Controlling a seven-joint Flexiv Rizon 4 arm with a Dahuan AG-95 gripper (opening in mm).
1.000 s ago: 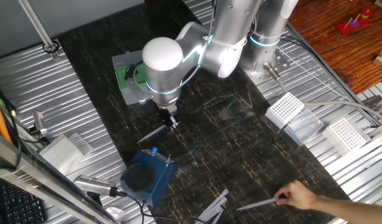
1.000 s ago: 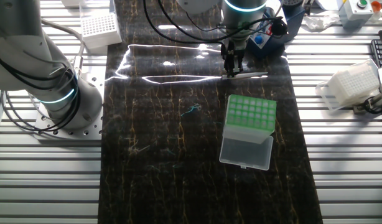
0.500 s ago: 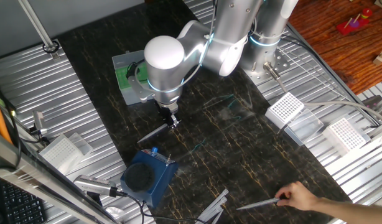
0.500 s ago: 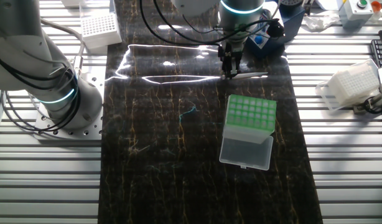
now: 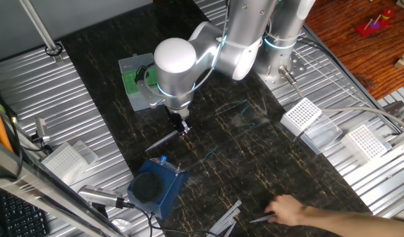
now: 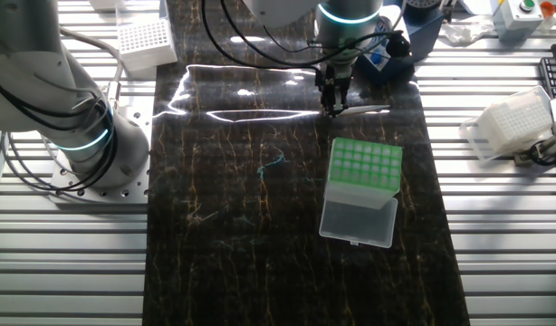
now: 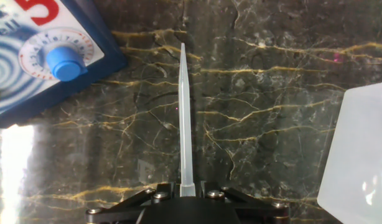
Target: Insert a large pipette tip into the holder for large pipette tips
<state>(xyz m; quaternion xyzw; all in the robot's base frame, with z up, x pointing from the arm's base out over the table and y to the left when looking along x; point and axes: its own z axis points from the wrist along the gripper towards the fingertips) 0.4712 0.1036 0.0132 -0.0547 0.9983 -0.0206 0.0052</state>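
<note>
My gripper [image 7: 187,185] is shut on the wide end of the large pipette tip [image 7: 185,118], a translucent whitish cone pointing away along the dark marble tabletop. In one fixed view the gripper [image 5: 182,128] holds the tip [image 5: 161,141] roughly level, low over the table. In the other fixed view the gripper [image 6: 332,101] is just beyond the holder [image 6: 367,163], whose green grid faces up with its clear lid open in front. The tip [image 6: 361,110] lies sideways past the holder's far edge. The holder [image 5: 133,82] is partly hidden behind my arm.
A dark blue block with a dial [image 7: 48,56] [image 5: 152,187] sits close to the tip's point. White perforated racks [image 5: 301,115] [image 5: 365,141] [image 6: 142,41] stand on the metal sides. A person's hand [image 5: 287,210] with a thin tool is at the table's near edge. My own arm's base [image 6: 79,136] stands at the left.
My gripper has shifted slightly with the tip still in it. The person's hand has moved left along the table's near edge.
</note>
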